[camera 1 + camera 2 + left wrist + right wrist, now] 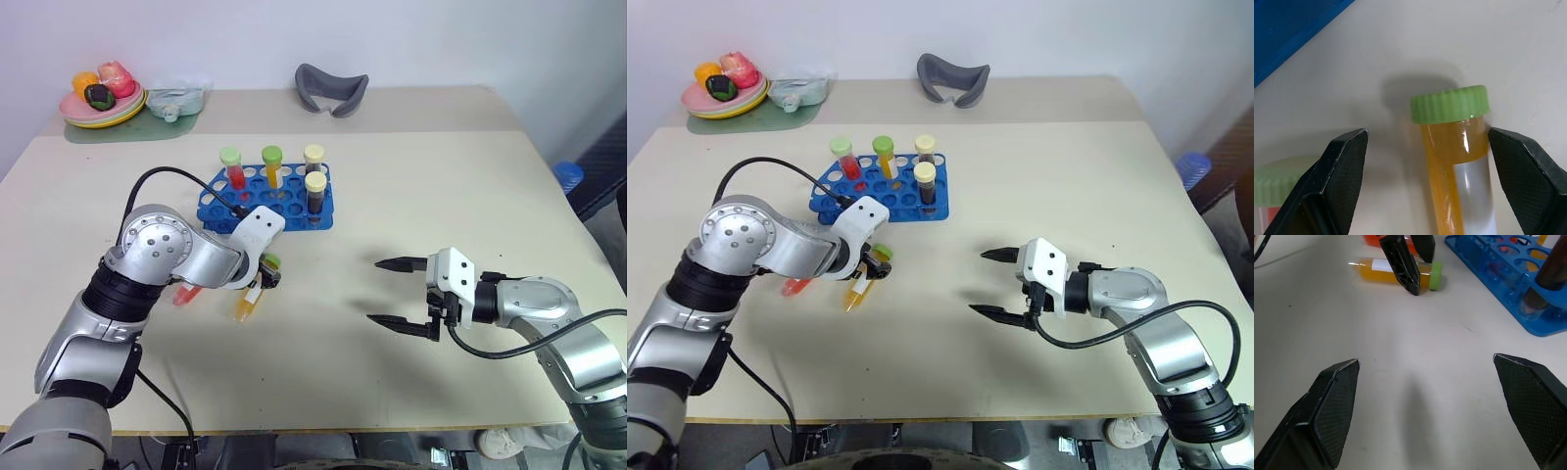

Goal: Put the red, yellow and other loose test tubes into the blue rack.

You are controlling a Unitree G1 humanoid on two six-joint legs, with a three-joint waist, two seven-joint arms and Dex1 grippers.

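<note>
The blue rack (pixel 217 208) stands at the middle back of the table with several capped tubes upright in it. In front of it lie two loose test tubes: a yellow-orange one with a green cap (pixel 245 305) and a red one (pixel 186 295) to its left. My left gripper (pixel 265 272) points down over the yellow tube's cap end. In the left wrist view its fingers straddle the yellow tube (pixel 1454 147); one finger (pixel 1518 166) touches it and the other stands well apart. My right gripper (pixel 400 292) hovers wide open and empty over bare table to the right.
At the back left a plate of toy food (pixel 98 108) sits on a green mat beside a small pale container (pixel 176 98). A grey curved object (pixel 331 88) lies at the back middle. The table's front edge is close below both arms.
</note>
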